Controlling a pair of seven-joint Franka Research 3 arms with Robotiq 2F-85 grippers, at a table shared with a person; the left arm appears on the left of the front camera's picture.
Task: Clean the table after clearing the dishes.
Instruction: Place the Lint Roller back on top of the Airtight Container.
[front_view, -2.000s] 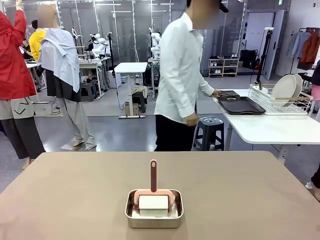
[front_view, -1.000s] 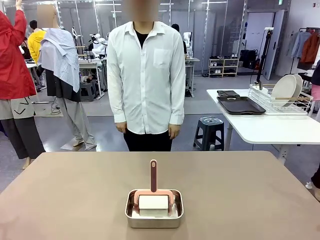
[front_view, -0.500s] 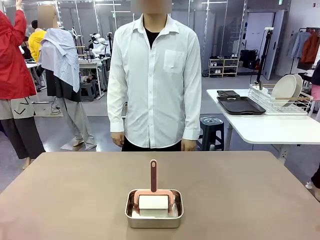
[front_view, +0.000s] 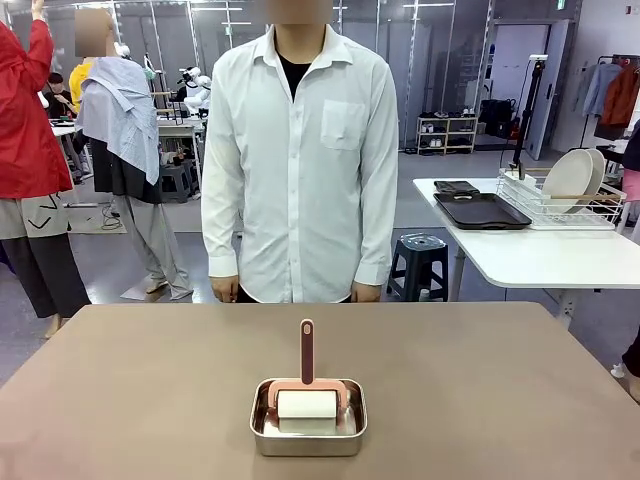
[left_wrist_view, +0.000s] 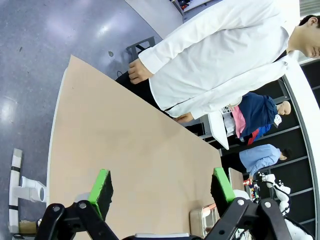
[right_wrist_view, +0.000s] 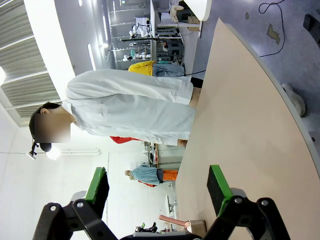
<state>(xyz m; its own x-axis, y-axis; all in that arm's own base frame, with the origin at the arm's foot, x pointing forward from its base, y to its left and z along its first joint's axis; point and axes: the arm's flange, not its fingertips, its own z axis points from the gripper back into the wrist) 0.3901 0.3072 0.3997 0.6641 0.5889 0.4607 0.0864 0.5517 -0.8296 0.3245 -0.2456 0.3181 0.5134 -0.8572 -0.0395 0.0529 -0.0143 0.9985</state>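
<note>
The taupe table (front_view: 480, 380) carries a small steel pan (front_view: 308, 418) near its front middle, with a pink-handled roller (front_view: 307, 385) resting in it. The dishes, white plates (front_view: 572, 178), stand in a wire rack on the white side table at the right, beside dark trays (front_view: 480, 210). A person in a white shirt (front_view: 300, 160) stands at the table's far edge, arms hanging down. My left gripper (left_wrist_view: 162, 190) is open above the tabletop (left_wrist_view: 125, 150), holding nothing. My right gripper (right_wrist_view: 157, 187) is open too, over the table (right_wrist_view: 235, 125), with the roller's handle (right_wrist_view: 172, 220) some way ahead of it.
The white side table (front_view: 540, 255) with the wire rack (front_view: 560, 205) stands at the back right, a dark stool (front_view: 418, 262) beside it. Other people and clothes racks are farther back.
The person turned away from the side table, walked to the far edge of the taupe table and now faces it. The pan and roller have not moved.
</note>
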